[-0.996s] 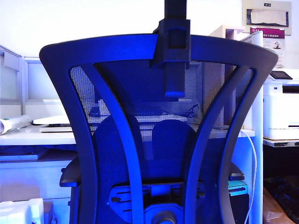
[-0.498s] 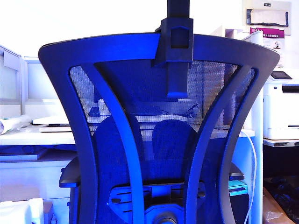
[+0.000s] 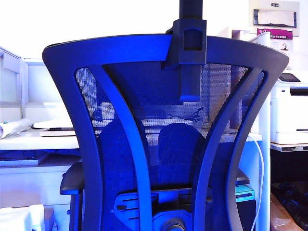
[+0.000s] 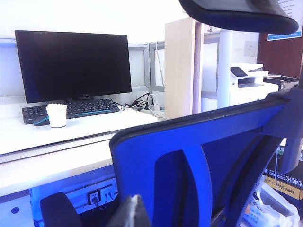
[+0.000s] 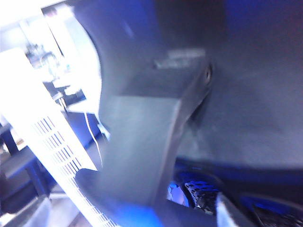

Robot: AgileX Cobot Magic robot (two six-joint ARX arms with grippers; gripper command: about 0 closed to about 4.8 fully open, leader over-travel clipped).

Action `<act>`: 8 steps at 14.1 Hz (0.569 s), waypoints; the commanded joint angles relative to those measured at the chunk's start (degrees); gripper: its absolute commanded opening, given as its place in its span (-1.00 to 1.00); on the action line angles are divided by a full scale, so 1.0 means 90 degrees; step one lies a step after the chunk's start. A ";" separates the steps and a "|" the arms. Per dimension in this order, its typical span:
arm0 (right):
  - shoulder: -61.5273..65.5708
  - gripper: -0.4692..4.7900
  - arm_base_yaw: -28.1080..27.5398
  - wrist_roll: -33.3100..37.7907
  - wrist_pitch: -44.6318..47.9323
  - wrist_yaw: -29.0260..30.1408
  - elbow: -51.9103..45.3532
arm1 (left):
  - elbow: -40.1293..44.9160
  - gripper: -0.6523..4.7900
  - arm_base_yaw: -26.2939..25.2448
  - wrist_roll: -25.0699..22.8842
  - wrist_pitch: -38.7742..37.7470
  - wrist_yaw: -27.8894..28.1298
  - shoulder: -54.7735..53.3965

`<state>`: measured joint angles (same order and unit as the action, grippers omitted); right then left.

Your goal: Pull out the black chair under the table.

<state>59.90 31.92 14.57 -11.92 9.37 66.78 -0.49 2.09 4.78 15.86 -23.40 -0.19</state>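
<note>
1. The black chair (image 3: pixel 163 139) fills almost the whole exterior view, seen from behind. Its see-through mesh back sits inside a curved frame with hourglass ribs, and a post bracket rises from the top rail toward the headrest (image 4: pixel 241 14), which shows only in my wrist views.
2. The table (image 3: pixel 38 139) lies beyond the chair, its thin white top running across behind the mesh. The chair's armrests sit about level with its front edge, and the seat is hidden, so I cannot tell how much of the chair sits under the top.
3. On the table stand a black monitor (image 4: pixel 71 64), a keyboard (image 4: pixel 71 109) and a small white cup (image 4: pixel 57 115) just in front of the keyboard.
4. A white printer (image 3: pixel 290 110) stands well to the right of the chair.
5. My left gripper (image 4: pixel 130 213) shows only as a dark finger tip at the picture's edge, near the chair's back rail. It is shut.
6. My right gripper (image 5: pixel 227 210) is close against the chair's post bracket; the view is blurred. It is wide open and grips nothing.
</note>
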 commanded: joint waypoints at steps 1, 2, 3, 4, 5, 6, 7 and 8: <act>-0.0823 0.97 -0.0005 0.0066 -0.1018 -0.0364 0.0027 | 0.0002 -0.78 -0.0005 0.0019 0.0131 0.0022 -0.0002; -0.1086 0.97 -0.0005 0.0053 -0.1423 -0.0578 -0.0032 | 0.0000 -0.78 -0.0005 0.0019 0.0163 0.0022 -0.0002; -0.1372 0.97 -0.0005 0.0027 -0.1683 -0.0833 -0.0221 | 0.0002 -0.78 -0.0005 0.0019 0.0194 0.0022 -0.0002; -0.1690 0.96 -0.0010 0.0024 -0.1770 -0.1078 -0.0542 | 0.0002 -0.78 -0.0005 0.0019 0.0228 0.0022 -0.0002; -0.2018 0.90 -0.0019 0.0024 -0.1763 -0.1362 -0.0908 | 0.0000 -0.78 -0.0005 0.0019 0.0267 0.0019 -0.0002; -0.2470 0.81 -0.0024 0.0024 -0.1727 -0.1785 -0.1455 | -0.0002 -0.78 -0.0005 0.0019 0.0374 0.0019 -0.0002; -0.2800 0.77 -0.0024 0.0024 -0.1644 -0.2023 -0.1887 | -0.0002 -0.78 -0.0005 0.0019 0.0444 0.0022 -0.0002; -0.3121 0.71 -0.0029 0.0019 -0.1552 -0.2319 -0.2373 | -0.0002 -0.78 -0.0005 0.0019 0.0486 0.0019 -0.0002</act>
<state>33.08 31.73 14.83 -27.70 -8.91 47.20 -0.49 2.09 4.78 18.92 -23.38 -0.19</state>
